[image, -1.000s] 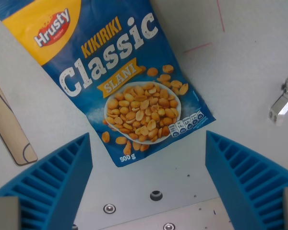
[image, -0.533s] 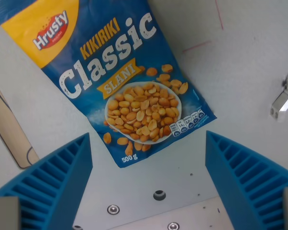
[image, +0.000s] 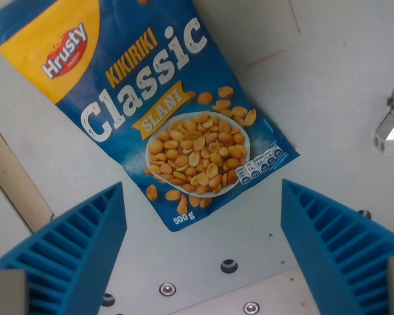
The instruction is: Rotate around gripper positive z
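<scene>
A: Lying flat on the table (image: 341,79), 1 peanut bag (image: 151,111), slanted, above and between both blue fingers (image: 72,259).
B: Gripper (image: 203,262): spread wide, holding nothing.

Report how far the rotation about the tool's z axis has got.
Done: the whole scene has shifted slightly compared with a second ago, which fits a small camera turn rather than the peanut bag moving. In hand: the tool hangs open and empty over the table, blue fingers apart, the bag tilted in view. Left: no target angle shows, so the remainder cannot be judged.
</scene>
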`<state>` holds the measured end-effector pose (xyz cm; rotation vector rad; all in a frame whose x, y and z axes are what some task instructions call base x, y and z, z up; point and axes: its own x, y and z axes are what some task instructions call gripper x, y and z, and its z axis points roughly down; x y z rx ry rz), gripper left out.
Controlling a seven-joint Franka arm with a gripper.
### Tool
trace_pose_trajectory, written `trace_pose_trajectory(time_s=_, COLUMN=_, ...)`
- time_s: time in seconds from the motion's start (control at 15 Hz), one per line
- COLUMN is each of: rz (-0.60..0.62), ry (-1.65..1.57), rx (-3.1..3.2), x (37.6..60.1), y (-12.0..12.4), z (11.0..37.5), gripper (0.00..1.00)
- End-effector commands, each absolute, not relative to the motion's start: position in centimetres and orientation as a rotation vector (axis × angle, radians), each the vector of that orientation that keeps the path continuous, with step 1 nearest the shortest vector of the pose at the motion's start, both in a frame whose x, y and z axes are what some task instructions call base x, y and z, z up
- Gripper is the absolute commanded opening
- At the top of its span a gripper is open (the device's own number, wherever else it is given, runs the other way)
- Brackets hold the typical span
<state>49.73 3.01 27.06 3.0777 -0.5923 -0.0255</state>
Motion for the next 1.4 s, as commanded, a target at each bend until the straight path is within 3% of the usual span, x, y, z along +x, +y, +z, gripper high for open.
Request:
trace_pose_trajectory(time_s=0.07, rz=-0.018, ry=-0.817, rx=3.026, x=49.74, y=3.01, z=27.25, gripper=1.00)
trace_pose_trajectory(time_s=1.4, rz=-0.017, ry=-1.212, rx=2.889, x=49.74, y=3.01, z=27.25, gripper=1.00)
